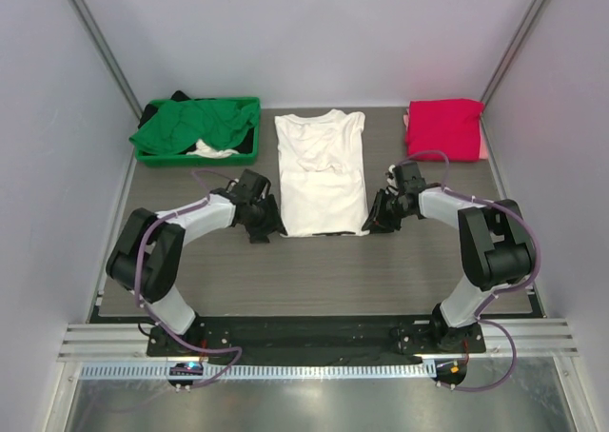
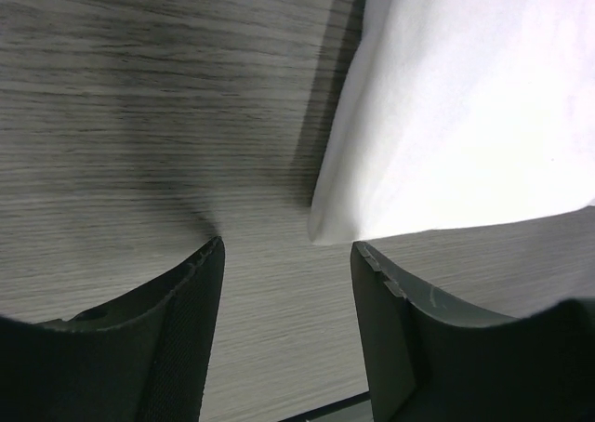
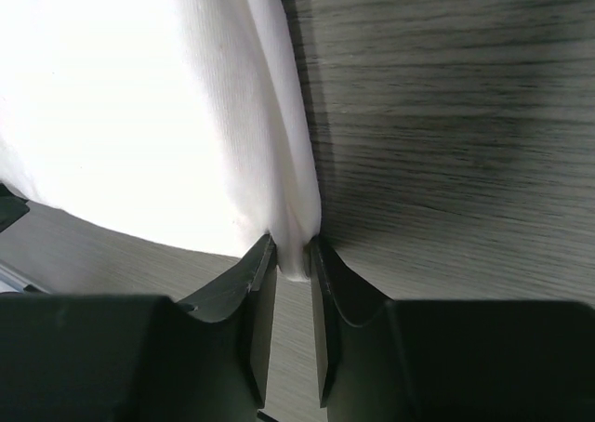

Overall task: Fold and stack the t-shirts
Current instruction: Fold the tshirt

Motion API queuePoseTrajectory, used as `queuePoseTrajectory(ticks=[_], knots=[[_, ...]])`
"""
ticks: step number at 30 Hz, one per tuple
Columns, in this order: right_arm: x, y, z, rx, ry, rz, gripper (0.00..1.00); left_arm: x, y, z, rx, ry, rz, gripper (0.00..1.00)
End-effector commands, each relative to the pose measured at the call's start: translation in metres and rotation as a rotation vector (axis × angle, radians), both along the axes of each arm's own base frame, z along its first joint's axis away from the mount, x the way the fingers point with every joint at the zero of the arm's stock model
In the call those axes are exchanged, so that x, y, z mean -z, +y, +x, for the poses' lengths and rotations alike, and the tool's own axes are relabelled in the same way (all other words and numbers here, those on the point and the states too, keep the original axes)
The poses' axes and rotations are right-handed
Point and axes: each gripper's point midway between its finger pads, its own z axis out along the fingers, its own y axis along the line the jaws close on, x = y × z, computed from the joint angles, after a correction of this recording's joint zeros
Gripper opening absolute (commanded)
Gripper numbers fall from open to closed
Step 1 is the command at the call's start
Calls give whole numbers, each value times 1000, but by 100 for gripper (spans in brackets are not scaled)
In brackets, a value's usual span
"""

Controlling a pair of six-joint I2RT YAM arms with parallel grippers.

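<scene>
The worktop (image 1: 314, 270) has a matt grey wood-grain surface with fine streaks. The white tee (image 1: 322, 170) is soft, fine-knit cloth, as are the red tee (image 1: 443, 127) and green tee (image 1: 190, 127). The bin (image 1: 245, 156) looks like smooth plastic. The fingers (image 2: 177, 348) are matt black.

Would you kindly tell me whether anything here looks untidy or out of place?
Only the green t-shirt: it lies crumpled, spilling over the green bin. The white t-shirt lies flat; the pink-red one sits folded.

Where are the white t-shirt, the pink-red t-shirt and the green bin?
white t-shirt (image 1: 322, 180), top view, its flat middle.
pink-red t-shirt (image 1: 443, 127), top view, middle of its folded top.
green bin (image 1: 245, 153), top view, front wall by its right corner.
</scene>
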Motion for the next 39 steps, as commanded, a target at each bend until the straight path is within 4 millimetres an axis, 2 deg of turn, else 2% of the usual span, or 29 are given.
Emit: queuePoseTrajectory(ticks=[1, 9, 16, 18, 23, 29, 30, 34, 39], knots=[[14, -6, -6, -4, 16, -36, 27, 5, -6, 3, -5, -11, -29, 57], [15, -6, -6, -6, 18, -36, 26, 15, -6, 3, -19, -7, -32, 52], [17, -7, -5, -4, 18, -41, 24, 26, -6, 2, -26, 9, -28, 38], [17, -7, -5, -3, 18, -42, 23, 28, -5, 1, -29, 11, -27, 36], [17, -7, -5, -4, 19, -44, 17, 29, -5, 2, -38, 8, -28, 25], [15, -5, -5, -5, 19, -34, 2, 23, -7, 6, -56, -8, -41, 6], [15, -4, -6, -6, 21, -30, 1, 20, -8, 8, -61, -15, -46, 0], [8, 0, -8, -4, 23, 2, 1, 10, -9, 5, -67, -30, -67, 0], [-14, -1, -18, 8, 0, 17, 1, -8, -13, -7, -60, -44, -90, 0]])
